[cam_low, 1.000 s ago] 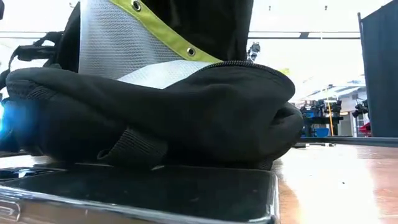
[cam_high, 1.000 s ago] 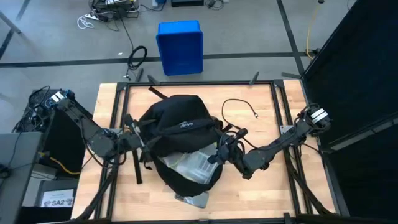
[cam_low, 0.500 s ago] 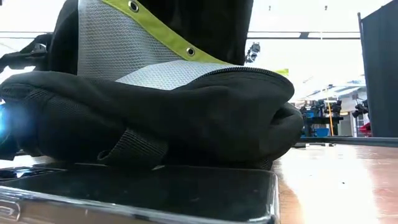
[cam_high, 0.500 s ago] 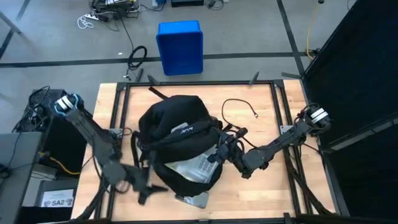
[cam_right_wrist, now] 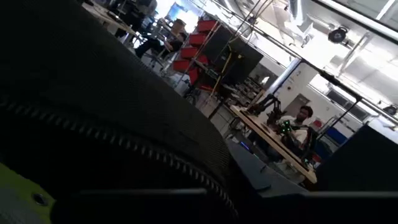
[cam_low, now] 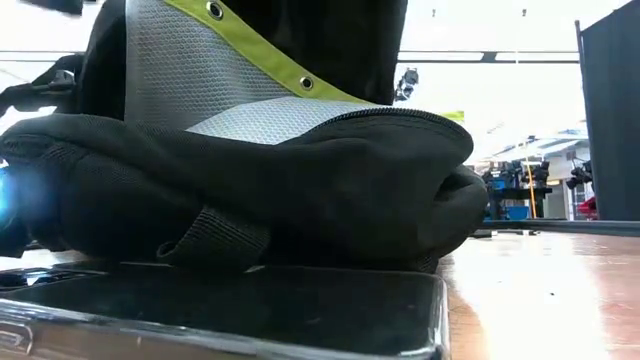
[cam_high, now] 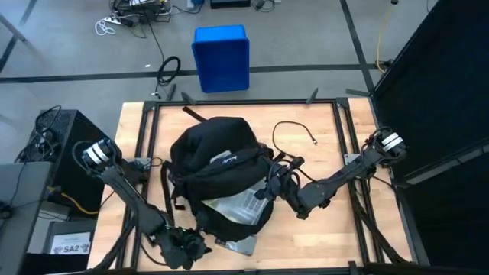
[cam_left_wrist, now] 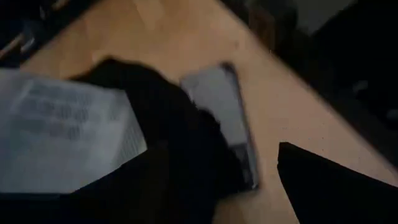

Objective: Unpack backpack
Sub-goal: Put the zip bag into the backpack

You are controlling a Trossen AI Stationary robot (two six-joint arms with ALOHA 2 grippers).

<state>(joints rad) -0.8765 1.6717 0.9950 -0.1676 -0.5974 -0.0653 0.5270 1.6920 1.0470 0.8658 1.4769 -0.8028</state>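
The black backpack (cam_high: 218, 172) is lain mid-table; the right gripper (cam_high: 273, 183) is pressed against it, the left gripper (cam_high: 183, 248) held at the near edge; neither's finger state can be told.

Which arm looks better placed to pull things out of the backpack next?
Probably the left. Its tool hovers by the backpack's open mouth, near the flat dark device. The right tool is at the bag's side edge.
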